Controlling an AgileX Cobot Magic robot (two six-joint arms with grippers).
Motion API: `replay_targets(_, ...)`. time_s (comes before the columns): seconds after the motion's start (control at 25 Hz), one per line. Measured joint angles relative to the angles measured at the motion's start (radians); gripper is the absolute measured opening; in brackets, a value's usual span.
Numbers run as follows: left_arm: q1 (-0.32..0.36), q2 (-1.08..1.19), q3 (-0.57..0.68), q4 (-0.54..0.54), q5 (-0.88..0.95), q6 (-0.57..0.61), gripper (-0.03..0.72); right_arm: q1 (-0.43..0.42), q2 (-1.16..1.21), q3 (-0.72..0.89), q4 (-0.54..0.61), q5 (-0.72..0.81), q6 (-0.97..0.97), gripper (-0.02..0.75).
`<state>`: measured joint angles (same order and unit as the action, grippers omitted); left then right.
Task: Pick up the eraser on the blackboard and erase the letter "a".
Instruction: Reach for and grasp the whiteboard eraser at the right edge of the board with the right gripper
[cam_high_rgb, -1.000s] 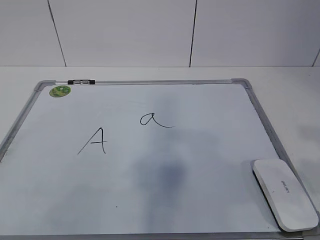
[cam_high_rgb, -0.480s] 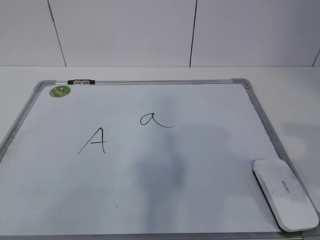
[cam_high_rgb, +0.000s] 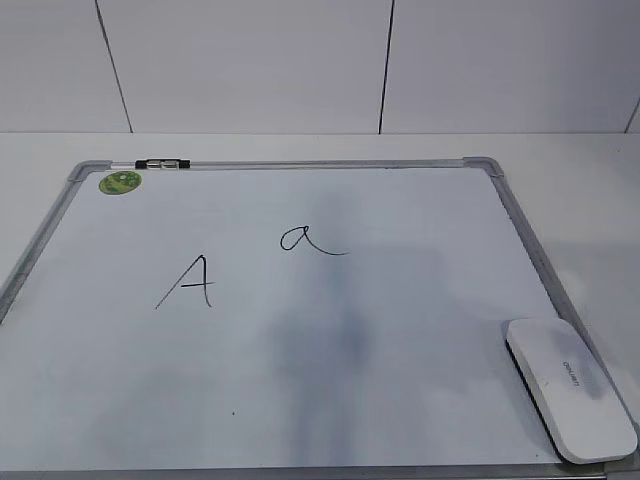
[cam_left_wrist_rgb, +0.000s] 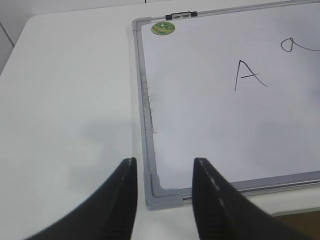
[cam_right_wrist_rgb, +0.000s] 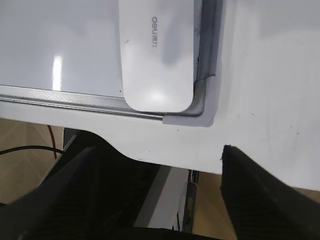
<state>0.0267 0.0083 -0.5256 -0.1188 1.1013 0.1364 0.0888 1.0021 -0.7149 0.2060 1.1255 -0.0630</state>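
The blackboard is a white board with a grey frame, lying flat on the white table. The cursive letter "a" sits near its middle. The white eraser lies on the board's near right corner, over the frame; it also shows in the right wrist view. My right gripper is open and empty, above the table edge just short of the eraser. My left gripper is open and empty above the board's near left corner. Neither gripper shows in the exterior view.
A capital "A" is drawn left of the "a". A small black-and-silver marker lies on the far frame beside a green sticker. The table edge and the floor show below the right gripper.
The soft shadows on the board's middle and right side have shifted and spread a little. The eraser and the letters have not moved.
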Motion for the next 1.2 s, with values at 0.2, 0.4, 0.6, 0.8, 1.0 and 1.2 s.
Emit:
replay_targets(0.2, 0.0, 0.0, 0.0, 0.0, 0.0, 0.0, 0.263, 0.064, 0.074, -0.058, -0.013, -0.02, 0.008, 0.589)
replay_targets(0.4, 0.0, 0.0, 0.0, 0.0, 0.0, 0.0, 0.263, 0.13, 0.17, -0.085, -0.06, -0.042, 0.079, 0.589)
replay_targets(0.6, 0.0, 0.0, 0.0, 0.0, 0.0, 0.0, 0.263, 0.149, 0.237, -0.086, -0.083, -0.095, 0.107, 0.589)
replay_targets(0.8, 0.0, 0.0, 0.0, 0.0, 0.0, 0.0, 0.263, 0.15, 0.314, -0.089, -0.116, -0.138, 0.111, 0.589)
replay_targets(1.0, 0.0, 0.0, 0.0, 0.0, 0.0, 0.0, 0.263, 0.15, 0.377, -0.094, -0.121, -0.184, 0.102, 0.589)
replay_targets(1.2, 0.0, 0.0, 0.0, 0.0, 0.0, 0.0, 0.263, 0.15, 0.423, -0.11, -0.123, -0.212, 0.063, 0.589)
